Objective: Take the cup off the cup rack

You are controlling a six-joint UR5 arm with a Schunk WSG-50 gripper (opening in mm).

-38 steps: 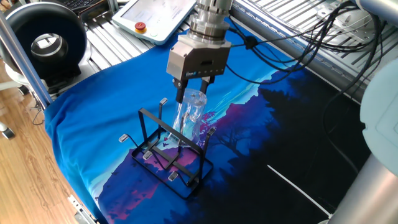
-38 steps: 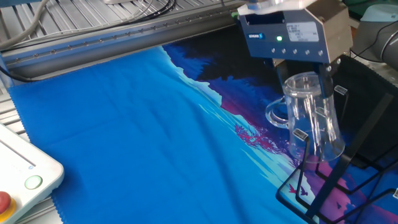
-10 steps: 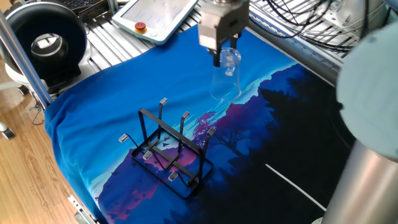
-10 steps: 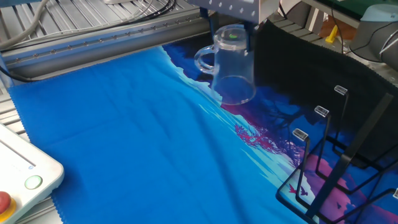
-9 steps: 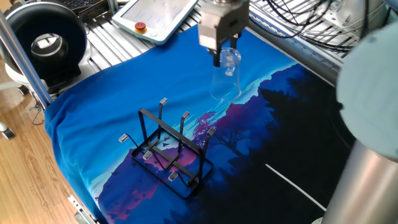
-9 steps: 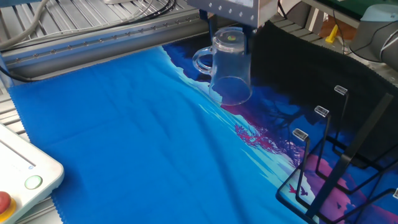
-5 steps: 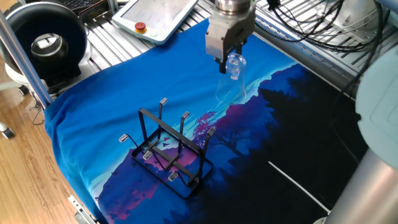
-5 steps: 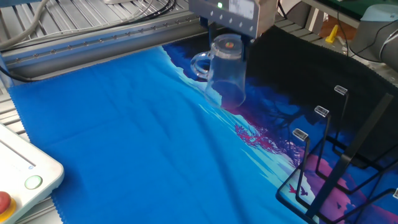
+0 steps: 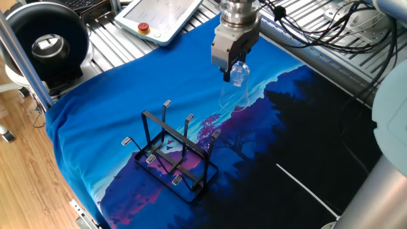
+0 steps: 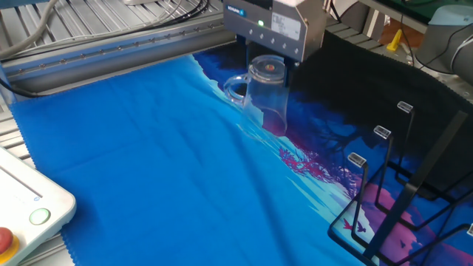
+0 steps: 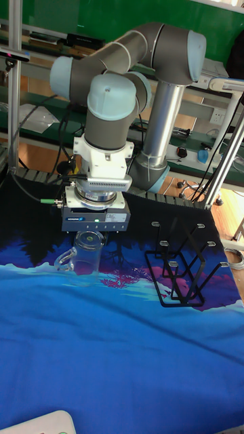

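The cup (image 9: pixel 234 90) is a clear glass mug held upside down, thick base up, with my gripper (image 9: pixel 233 67) shut on that base. It hangs well away from the cup rack (image 9: pixel 175 156), over the blue and purple cloth. In the other fixed view the cup (image 10: pixel 267 100) has its handle pointing left, and its mouth is low over the cloth or touching it; I cannot tell which. There my gripper (image 10: pixel 270 69) is above it, and the black wire rack (image 10: pixel 403 185) stands bare at the right. The tall fixed view shows the cup (image 11: pixel 85 253) under my gripper (image 11: pixel 89 234), left of the rack (image 11: pixel 181 268).
A printed cloth (image 9: pixel 95 114) covers the table. A teach pendant (image 9: pixel 159 16) lies beyond its far edge, also seen as the pendant (image 10: pixel 22 214) at the lower left. A black round device (image 9: pixel 48 44) stands at the left. Cables (image 9: pixel 318 32) run behind the arm.
My gripper has carried the cup lower toward the cloth and slightly sideways, farther from the rack. Much earlier, the cup was on the rack's pegs.
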